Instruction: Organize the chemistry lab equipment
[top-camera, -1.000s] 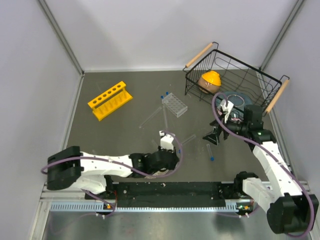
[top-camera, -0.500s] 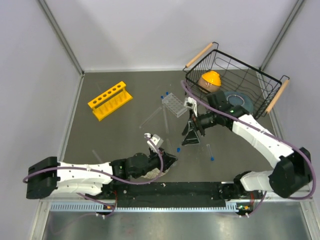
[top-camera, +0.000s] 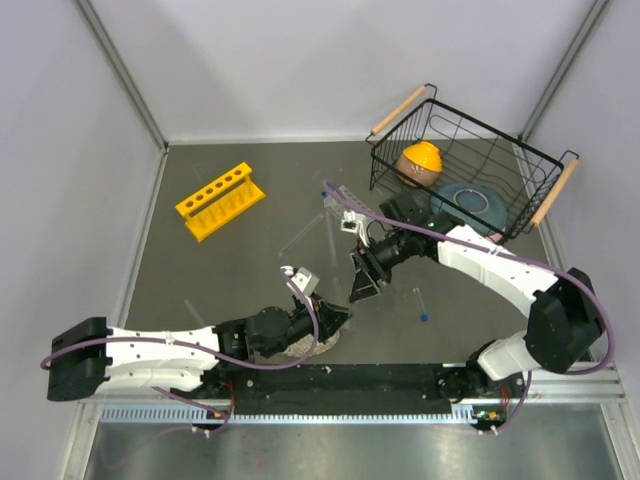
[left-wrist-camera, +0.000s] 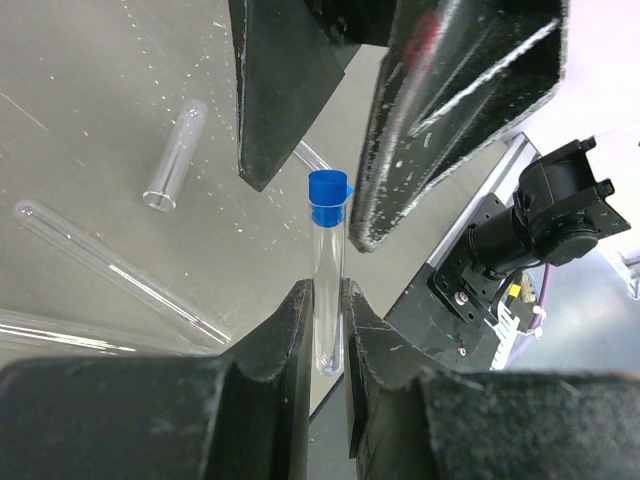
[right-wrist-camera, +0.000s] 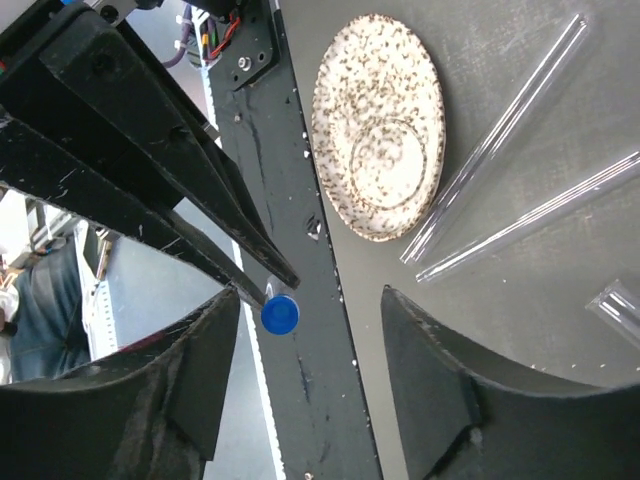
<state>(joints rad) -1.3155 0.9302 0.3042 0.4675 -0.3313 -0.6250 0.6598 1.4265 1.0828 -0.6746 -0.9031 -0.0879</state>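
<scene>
My left gripper (left-wrist-camera: 327, 292) is shut on a short clear blue-capped vial (left-wrist-camera: 326, 270) and holds it upright, cap up, off the table. In the top view the left gripper (top-camera: 335, 320) is near the front middle. My right gripper (top-camera: 362, 280) is open just above it. Its two fingers (left-wrist-camera: 290, 100) stand either side of the cap without touching. The cap (right-wrist-camera: 280, 315) lies between the jaws of the right gripper (right-wrist-camera: 310, 295), nearer one finger. A yellow six-hole rack (top-camera: 220, 200) stands far left. The small clear rack (top-camera: 338, 205) is partly hidden by the right arm's cable.
A second blue-capped vial (top-camera: 420, 305) lies right of the grippers. Long test tubes (top-camera: 300, 235) (right-wrist-camera: 500, 130) and a short open tube (left-wrist-camera: 175, 155) lie on the mat. The speckled disc (right-wrist-camera: 380, 130) sits under the left arm. The black wire basket (top-camera: 520, 185) stands at the back right.
The right arm has swung left from beside the basket and brought its open gripper over the left gripper. The left gripper rose higher with the vial.
</scene>
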